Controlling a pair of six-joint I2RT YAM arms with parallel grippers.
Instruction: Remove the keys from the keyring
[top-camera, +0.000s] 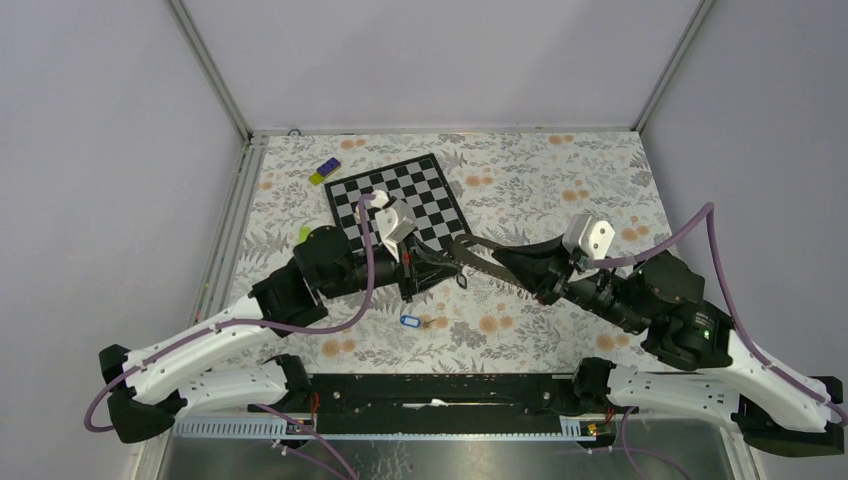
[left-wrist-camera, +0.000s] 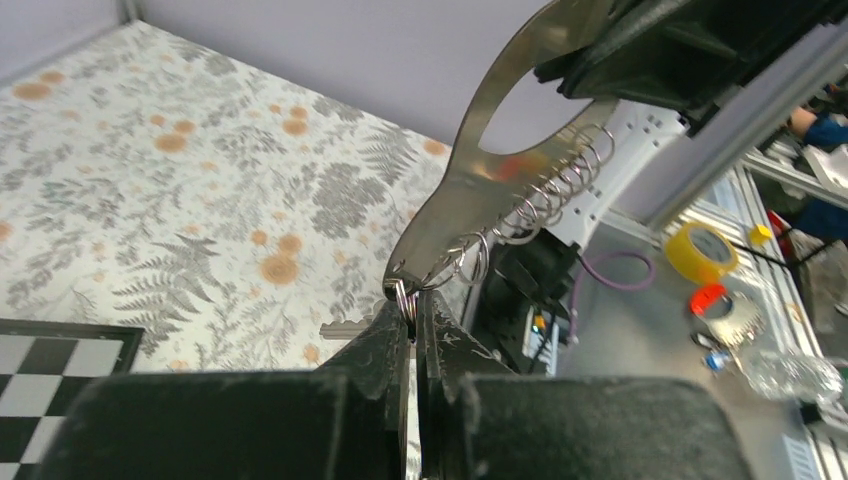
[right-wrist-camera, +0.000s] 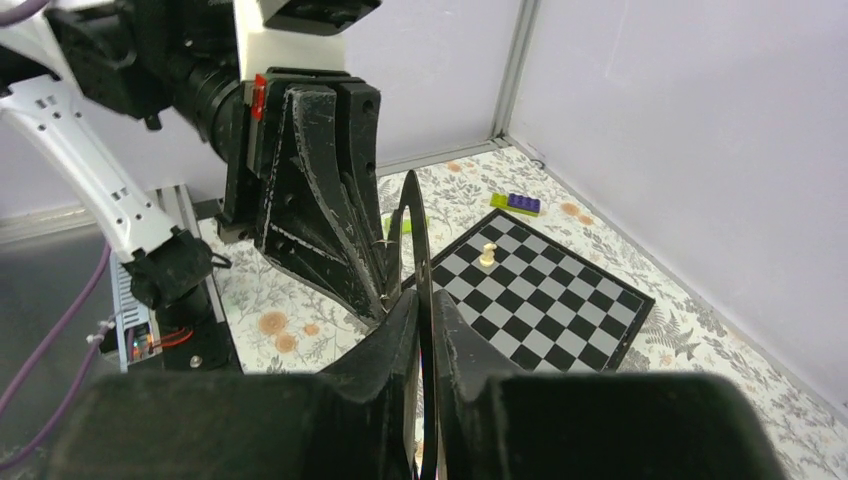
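Floral surface (top-camera: 560, 190) lies below both arms. The left end effector (left-wrist-camera: 412, 310) is pressed together on a small end piece of the keyring (left-wrist-camera: 530, 205), held in the air. The right end effector (right-wrist-camera: 422, 305) pinches the flat silvery metal piece (left-wrist-camera: 450, 200) it is attached to. The next move, I judge, is pulling the small end piece off the flat one. Only the top view shows the blue tag (top-camera: 408, 321) on the surface.

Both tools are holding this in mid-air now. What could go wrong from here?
1. The left tool pinches only the rim of a small wire ring; a pull could slip it free.
2. The chain of rings trailing along the flat metal piece in the right tool could snag or tangle.
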